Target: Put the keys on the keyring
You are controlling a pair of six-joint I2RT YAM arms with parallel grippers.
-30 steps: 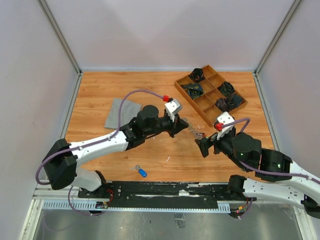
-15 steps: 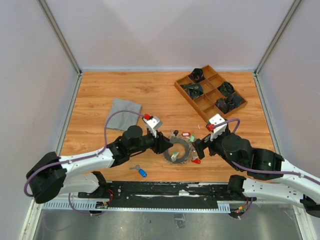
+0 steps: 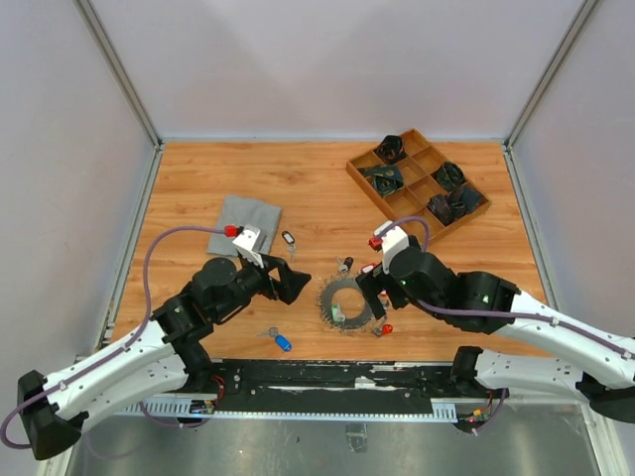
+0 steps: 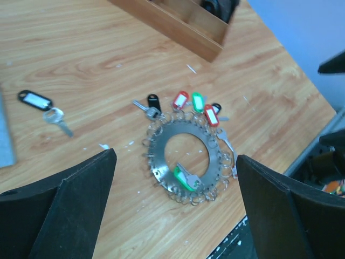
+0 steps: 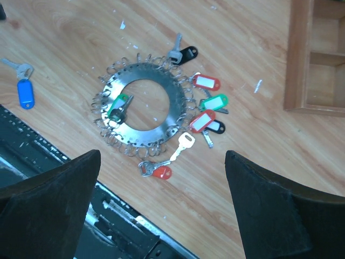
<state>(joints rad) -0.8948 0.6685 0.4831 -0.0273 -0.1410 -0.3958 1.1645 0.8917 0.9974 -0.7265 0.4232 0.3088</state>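
Steel keys (image 5: 207, 82), several with coloured tags, fan out from the keyring (image 3: 347, 302), which lies flat on the bench (image 3: 298, 178) near its front edge, between the two arms. The right tool (image 5: 163, 155) reaches in at a strong tilt over the ring's right edge with its fingers spread wide and nothing between them. The left tool (image 3: 295, 285) is just to the ring's left, also spread wide and empty, facing the ring.

Two keys lie loose. The black-tagged key (image 3: 289, 239) is beyond the left tool, near the grey cloth (image 3: 243, 220), with tag and blade in a line slanting across the left wrist view. The blue-tagged key (image 3: 282, 343) is by the front edge, left of the ring. Both lie on the left arm's side, so that arm looks better placed to fetch one while the right steadies the ring.
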